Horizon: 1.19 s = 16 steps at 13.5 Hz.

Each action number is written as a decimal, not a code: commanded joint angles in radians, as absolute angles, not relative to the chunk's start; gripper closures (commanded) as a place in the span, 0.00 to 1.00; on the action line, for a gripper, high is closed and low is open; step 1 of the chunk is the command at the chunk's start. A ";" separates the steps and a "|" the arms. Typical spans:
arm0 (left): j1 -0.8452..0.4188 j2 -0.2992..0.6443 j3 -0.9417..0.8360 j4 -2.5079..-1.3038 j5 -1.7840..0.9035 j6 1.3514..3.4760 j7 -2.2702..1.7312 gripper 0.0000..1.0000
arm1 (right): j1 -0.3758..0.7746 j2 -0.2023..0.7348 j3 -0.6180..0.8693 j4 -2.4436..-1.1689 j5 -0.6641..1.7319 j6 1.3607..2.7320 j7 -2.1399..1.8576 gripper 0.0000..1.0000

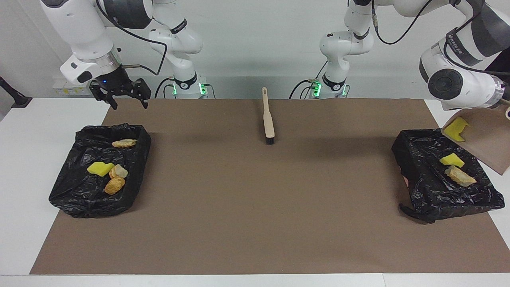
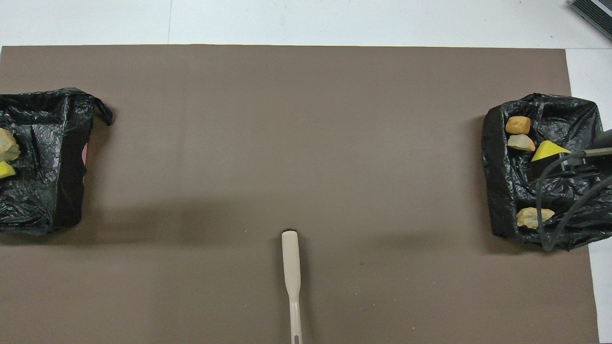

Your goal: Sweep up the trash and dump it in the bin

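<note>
Yellow sponge-like trash chunk sits on the tilted beige dustpan held, apparently, by the left gripper, hidden at three o'clock over the black-lined bin; grip unreadable. Nearly done: other scraps already binned, mat bare. Only the facing view shows the pan. Right gripper waits, jaws apart, above the other bin.

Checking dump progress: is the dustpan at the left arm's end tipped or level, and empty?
Tipped, not empty: the dustpan slants down over the bin, with one yellow chunk on it.
</note>
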State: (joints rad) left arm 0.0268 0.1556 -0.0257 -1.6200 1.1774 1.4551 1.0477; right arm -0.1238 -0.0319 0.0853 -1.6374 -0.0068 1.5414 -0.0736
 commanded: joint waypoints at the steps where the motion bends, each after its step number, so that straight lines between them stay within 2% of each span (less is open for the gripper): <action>1: 0.003 0.170 -0.017 -1.522 1.155 1.401 1.162 1.00 | -0.135 -0.035 0.097 -1.632 -0.005 1.532 -0.058 0.00; 7: 0.008 0.170 -0.015 -1.434 1.108 1.393 1.278 1.00 | -0.135 -0.035 0.097 -1.632 -0.005 1.534 -0.058 0.00; 12: 0.017 0.146 0.041 -1.391 0.762 1.355 1.235 1.00 | -0.135 -0.035 0.097 -1.632 -0.005 1.534 -0.058 0.00; 16: 0.014 0.115 0.040 -1.394 0.498 1.304 0.929 1.00 | -0.135 -0.035 0.097 -1.632 -0.005 1.532 -0.058 0.00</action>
State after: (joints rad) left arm 0.0190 0.1280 0.0393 -1.4047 0.6005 1.3342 1.0575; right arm -0.1238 -0.0319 0.0853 -1.6374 -0.0068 1.5414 -0.0736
